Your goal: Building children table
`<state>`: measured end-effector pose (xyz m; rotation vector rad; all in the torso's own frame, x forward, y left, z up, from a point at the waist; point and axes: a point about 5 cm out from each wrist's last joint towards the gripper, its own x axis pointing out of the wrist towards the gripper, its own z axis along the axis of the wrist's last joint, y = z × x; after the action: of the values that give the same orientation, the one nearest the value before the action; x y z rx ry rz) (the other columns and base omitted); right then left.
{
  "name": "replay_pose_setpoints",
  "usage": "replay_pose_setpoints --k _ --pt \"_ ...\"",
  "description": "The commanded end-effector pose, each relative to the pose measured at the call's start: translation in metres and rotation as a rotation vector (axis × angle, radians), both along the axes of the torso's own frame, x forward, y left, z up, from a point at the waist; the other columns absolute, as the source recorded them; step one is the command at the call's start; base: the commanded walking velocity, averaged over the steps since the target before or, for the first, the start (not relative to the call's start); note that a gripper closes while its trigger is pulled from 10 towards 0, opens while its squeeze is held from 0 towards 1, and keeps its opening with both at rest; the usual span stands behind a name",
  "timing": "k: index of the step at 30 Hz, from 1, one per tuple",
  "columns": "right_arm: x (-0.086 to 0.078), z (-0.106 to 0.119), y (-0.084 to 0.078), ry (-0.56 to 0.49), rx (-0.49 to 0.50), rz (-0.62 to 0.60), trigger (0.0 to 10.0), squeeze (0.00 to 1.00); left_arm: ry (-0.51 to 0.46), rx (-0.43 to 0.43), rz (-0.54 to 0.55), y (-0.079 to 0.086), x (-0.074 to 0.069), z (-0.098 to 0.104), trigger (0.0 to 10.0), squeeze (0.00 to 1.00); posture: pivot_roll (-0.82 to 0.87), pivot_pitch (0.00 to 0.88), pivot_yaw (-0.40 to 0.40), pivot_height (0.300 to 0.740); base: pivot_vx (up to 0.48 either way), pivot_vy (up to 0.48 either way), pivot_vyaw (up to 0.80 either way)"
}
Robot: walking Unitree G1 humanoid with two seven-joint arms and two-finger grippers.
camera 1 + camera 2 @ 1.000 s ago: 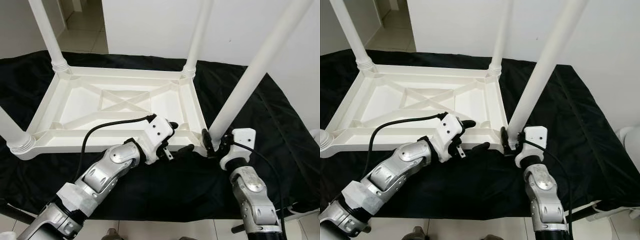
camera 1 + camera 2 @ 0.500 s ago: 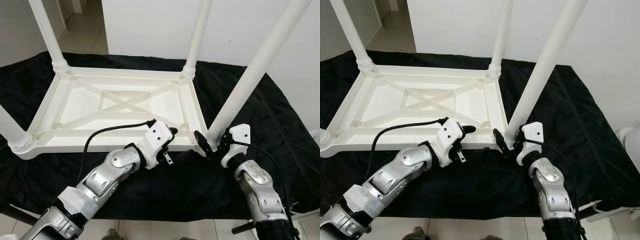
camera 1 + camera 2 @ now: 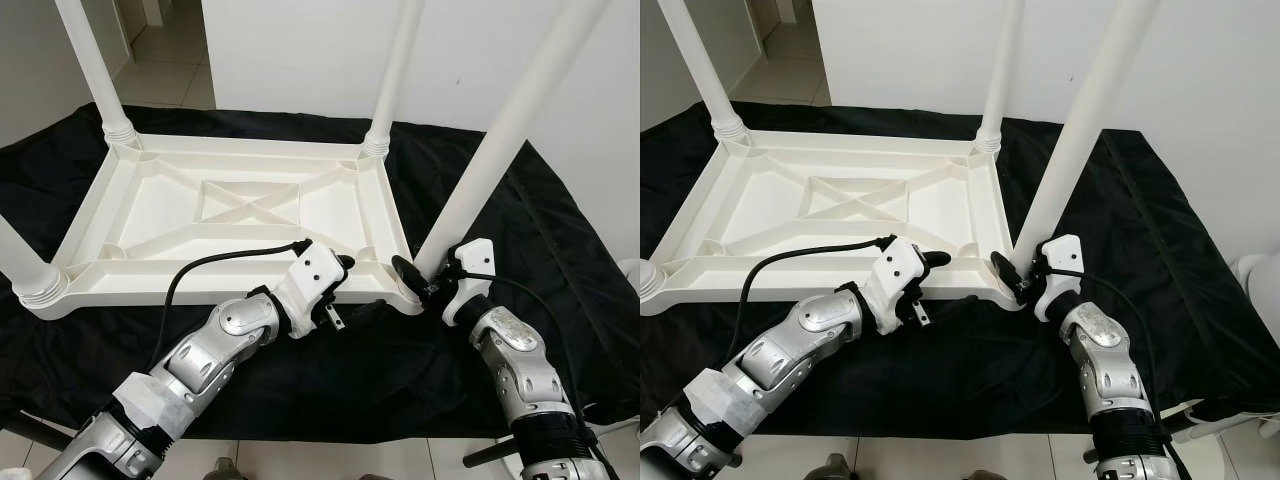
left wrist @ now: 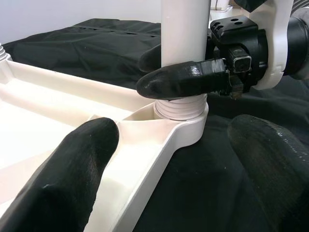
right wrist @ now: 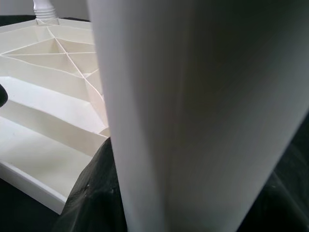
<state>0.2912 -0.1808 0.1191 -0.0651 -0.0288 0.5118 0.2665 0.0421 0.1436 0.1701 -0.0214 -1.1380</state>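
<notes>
White plastic table (image 3: 240,215) lies upside down on a black cloth (image 3: 540,230), its four legs cut off above, the right hand (image 3: 425,285) clenched around the near right leg (image 3: 500,140) at its socket, the left hand (image 3: 355,290) spread open over the rim beside it.

Left gripper (image 3: 352,288) open, right gripper (image 3: 418,282) clamped.

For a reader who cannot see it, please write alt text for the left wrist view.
The right gripper is closed around the base of a white table leg, just above the threaded collar where it enters the corner of the upturned white tabletop. The left gripper's two black fingers are spread open on either side of the tabletop's edge, over a black cloth.
</notes>
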Motion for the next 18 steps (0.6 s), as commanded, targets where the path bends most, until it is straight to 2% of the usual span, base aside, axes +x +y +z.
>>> replay_pose_setpoints --k 1,7,9,11,12,15,17,18 --pt "-0.006 -0.01 0.003 0.049 0.007 -0.003 10.0 0.0 0.016 0.021 -0.24 -0.004 -0.011 0.003 10.0 0.0 0.05 0.0 -0.047 0.74 0.0 0.0 0.0" --pt "-0.007 -0.012 0.004 0.058 0.002 -0.084 10.0 0.0 0.014 0.022 -0.237 -0.003 -0.011 0.004 10.0 0.0 0.06 0.0 -0.049 0.74 0.0 0.0 0.0" --pt "-0.006 -0.012 0.005 0.066 0.013 -0.183 10.0 0.0 0.012 0.022 -0.235 -0.002 -0.01 0.005 10.0 0.0 0.06 0.0 -0.051 0.74 0.0 0.0 0.0" --pt "-0.006 -0.012 0.005 0.066 0.013 -0.183 10.0 0.0 0.012 0.022 -0.235 -0.002 -0.01 0.005 10.0 0.0 0.06 0.0 -0.051 0.74 0.0 0.0 0.0" --pt "-0.008 -0.011 0.007 0.062 0.032 -0.253 10.0 0.0 0.011 0.021 -0.232 -0.002 -0.009 0.005 10.0 0.0 0.07 0.0 -0.057 0.74 0.0 0.0 0.0" --pt "-0.009 -0.01 0.009 0.064 0.054 -0.316 10.0 0.0 0.009 0.021 -0.23 -0.002 -0.009 0.006 10.0 0.0 0.07 0.0 -0.058 0.74 0.0 0.0 0.0" --pt "-0.014 -0.011 0.014 0.078 0.101 -0.513 10.0 0.0 0.011 0.014 -0.224 -0.002 -0.008 0.007 10.0 0.0 0.07 0.0 -0.055 0.74 0.0 0.0 0.0" --pt "-0.014 -0.011 0.014 0.078 0.101 -0.513 10.0 0.0 0.011 0.014 -0.224 -0.002 -0.008 0.007 10.0 0.0 0.07 0.0 -0.055 0.74 0.0 0.0 0.0"
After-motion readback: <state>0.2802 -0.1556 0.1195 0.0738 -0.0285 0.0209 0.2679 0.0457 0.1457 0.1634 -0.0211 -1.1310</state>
